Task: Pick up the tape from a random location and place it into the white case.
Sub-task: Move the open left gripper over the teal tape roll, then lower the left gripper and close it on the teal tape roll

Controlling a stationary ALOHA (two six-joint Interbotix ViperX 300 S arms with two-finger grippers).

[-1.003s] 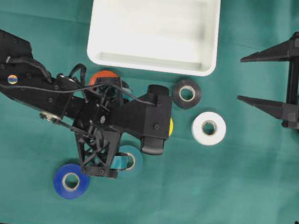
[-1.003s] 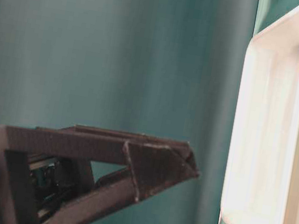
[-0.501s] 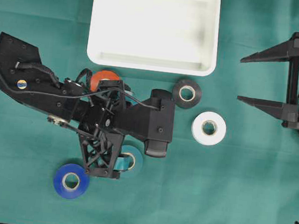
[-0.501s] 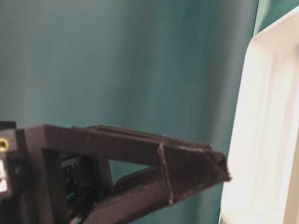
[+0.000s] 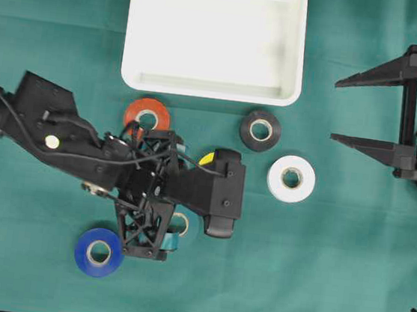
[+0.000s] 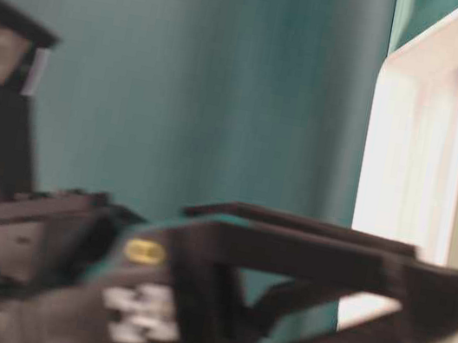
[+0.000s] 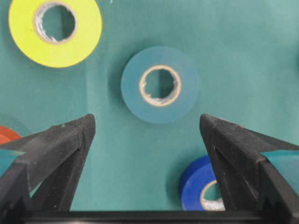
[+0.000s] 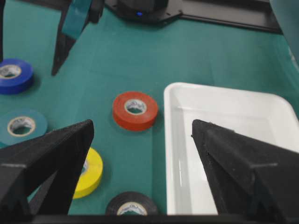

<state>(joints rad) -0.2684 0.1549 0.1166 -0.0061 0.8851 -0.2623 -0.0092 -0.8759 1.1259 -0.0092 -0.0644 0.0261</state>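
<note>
A: Since a second ago, the left gripper (image 5: pixel 156 234) is seen shifted toward 5 o'clock in the overhead view, so the orange tape roll (image 5: pixel 147 115) is now mostly uncovered and an edge of the yellow tape roll (image 5: pixel 206 158) is exposed.

B: How many rolls are counted?

A: Six are counted, one of each colour: orange, yellow, black (image 5: pixel 260 130), white (image 5: pixel 291 178), dark blue (image 5: pixel 99 252), and a teal tape roll (image 7: pixel 160 84) that is largely hidden under the arm from overhead. One white case (image 5: pixel 216 36) is counted, at 12 o'clock of the cluster.

B: How is the teal roll laid?

A: It is laid flat on the green cloth (image 5: pixel 315 274), its hole facing straight up; being round, no long axis can be given. In the left wrist view it is seen ahead of the gap between the two fingers, touched by neither. The yellow roll is seen at 10 o'clock of it, the dark blue roll at 5 o'clock.

B: And the case?

A: Its long axis is run from 9 to 3 o'clock overhead, with nothing seen inside.

B: What about the grippers?

A: The left gripper's jaws are spread wide and nothing is held. The right gripper (image 5: pixel 336 110) is parked at 3 o'clock, jaws likewise wide apart and nothing gripped.
</note>
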